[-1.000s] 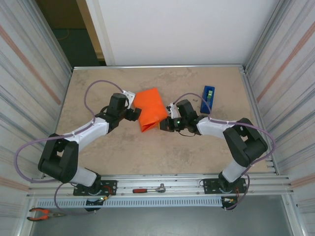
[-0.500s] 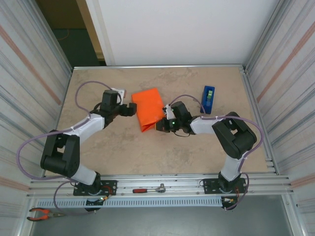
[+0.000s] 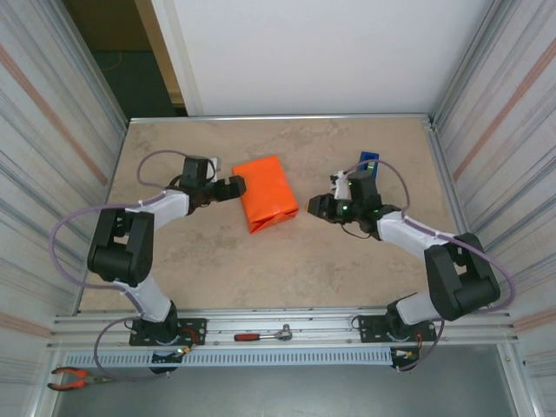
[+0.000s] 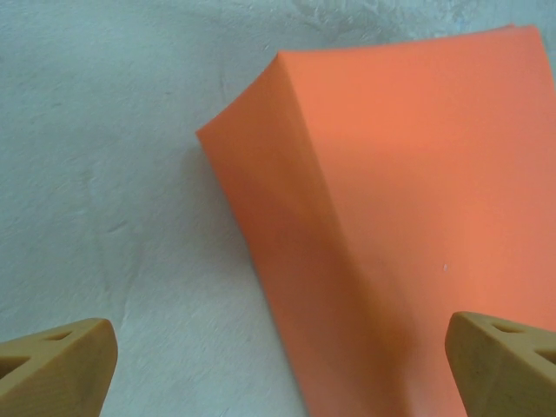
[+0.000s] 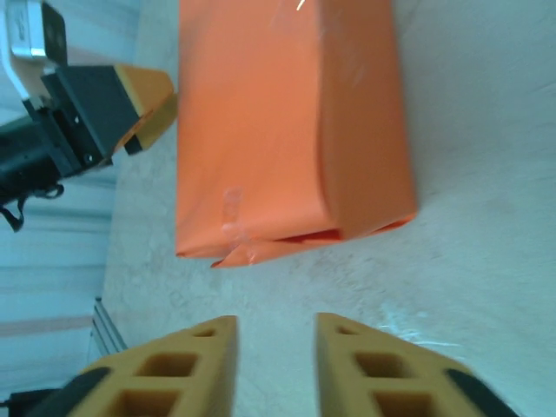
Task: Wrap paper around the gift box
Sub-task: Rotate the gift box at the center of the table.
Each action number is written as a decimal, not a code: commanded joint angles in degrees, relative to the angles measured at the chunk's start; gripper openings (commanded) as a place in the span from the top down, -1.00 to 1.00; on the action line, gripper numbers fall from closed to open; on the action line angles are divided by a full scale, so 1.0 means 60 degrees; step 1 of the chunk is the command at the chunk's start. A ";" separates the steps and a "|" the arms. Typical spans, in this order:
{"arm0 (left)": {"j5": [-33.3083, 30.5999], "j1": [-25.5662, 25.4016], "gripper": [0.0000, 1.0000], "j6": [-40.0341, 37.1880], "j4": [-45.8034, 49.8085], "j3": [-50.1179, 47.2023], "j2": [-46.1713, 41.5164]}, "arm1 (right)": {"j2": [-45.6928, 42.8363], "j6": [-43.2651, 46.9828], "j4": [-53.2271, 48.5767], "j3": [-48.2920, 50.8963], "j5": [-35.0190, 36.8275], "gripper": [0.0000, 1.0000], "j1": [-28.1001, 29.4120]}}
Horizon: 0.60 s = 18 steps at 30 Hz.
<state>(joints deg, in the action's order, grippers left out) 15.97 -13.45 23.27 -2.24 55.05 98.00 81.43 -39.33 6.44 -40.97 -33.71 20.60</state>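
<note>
A beige, marbled table point(image 3: 261, 269) carries the orange paper point(image 3: 265, 193), folded into a parcel near its centre, and a blue tape dispenser point(image 3: 367, 160) at two o'clock.

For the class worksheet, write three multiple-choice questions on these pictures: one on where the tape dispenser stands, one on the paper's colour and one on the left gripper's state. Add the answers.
1. Where does the tape dispenser stand?
A. Left of the paper
B. Right of the paper
C. On top of the paper

2. What colour is the paper?
A. Green
B. White
C. Orange

3. What state is the left gripper in?
A. Open, holding nothing
B. Shut on the paper
C. Shut on the tape dispenser

Answers:
1 B: the top view shows it standing to the right, apart from the paper.
2 C: it is bright orange in all three views.
3 A: the left wrist view shows its fingers spread wide, gripping nothing.
</note>
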 commanded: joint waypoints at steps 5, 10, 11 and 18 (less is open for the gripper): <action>0.1169 0.0034 -0.94 0.0598 -0.0246 0.1259 0.0989 | -0.0687 0.0632 -0.1694 -0.0047 -0.0481 0.15 -0.1068; 0.1993 -0.0261 -0.90 0.0205 0.0875 0.2878 0.2178 | -0.1015 0.0560 -0.2328 0.0024 0.0040 0.10 -0.1218; 0.2105 -0.0344 -0.88 0.0116 0.1098 0.3136 0.2382 | -0.1055 0.0563 -0.2446 0.0042 0.0079 0.10 -0.1221; 0.3341 -0.1310 -0.87 -0.0441 0.1304 0.4558 0.3592 | -0.1522 0.0555 -0.2999 0.0259 0.0693 0.09 -0.1237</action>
<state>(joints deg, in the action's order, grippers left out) 29.47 -19.09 23.22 3.38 79.92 117.60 74.54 -36.82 -8.47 -40.53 -31.81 13.47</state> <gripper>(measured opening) 0.935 0.451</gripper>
